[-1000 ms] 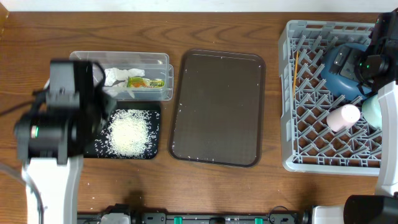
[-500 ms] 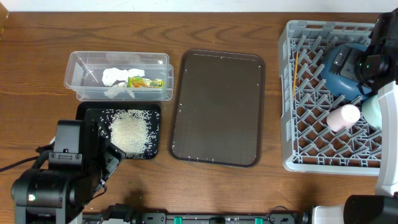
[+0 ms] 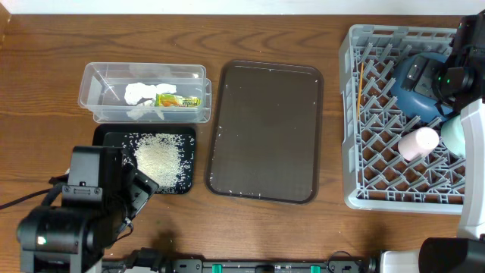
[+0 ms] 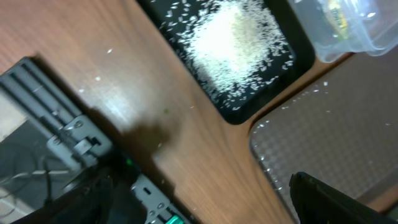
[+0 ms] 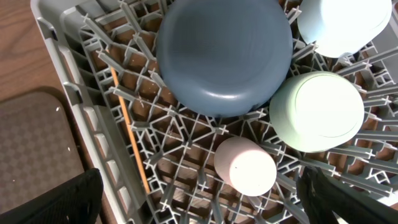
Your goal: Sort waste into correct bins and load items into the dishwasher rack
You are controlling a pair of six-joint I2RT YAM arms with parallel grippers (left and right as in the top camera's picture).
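The clear tub [image 3: 144, 92] holds crumpled tissue [image 3: 140, 95] and a yellow-green wrapper [image 3: 179, 99]. Just in front of it, the black tray [image 3: 106, 136] carries a heap of rice [image 3: 158, 158]. My left gripper [image 4: 199, 208] is open and empty over bare wood near the front edge, short of the black tray [image 4: 249, 112]. The grey rack [image 3: 356, 152] holds a dark blue dish [image 5: 224, 56], a pale bowl [image 5: 317, 112], a pale blue saucer [image 5: 339, 25], a pink cup [image 5: 245, 165] and a wooden stick [image 5: 127, 124]. My right gripper [image 5: 199, 205] hangs open above the cup.
A dark brown serving tray [image 3: 267, 130] with a few stray rice grains lies between the bins and the rack. A metal rail [image 4: 56, 118] runs along the table's front edge, close to my left gripper.
My left arm has pulled back from over the bins to the front left of the table, and its jaws have opened. The right arm has not moved.
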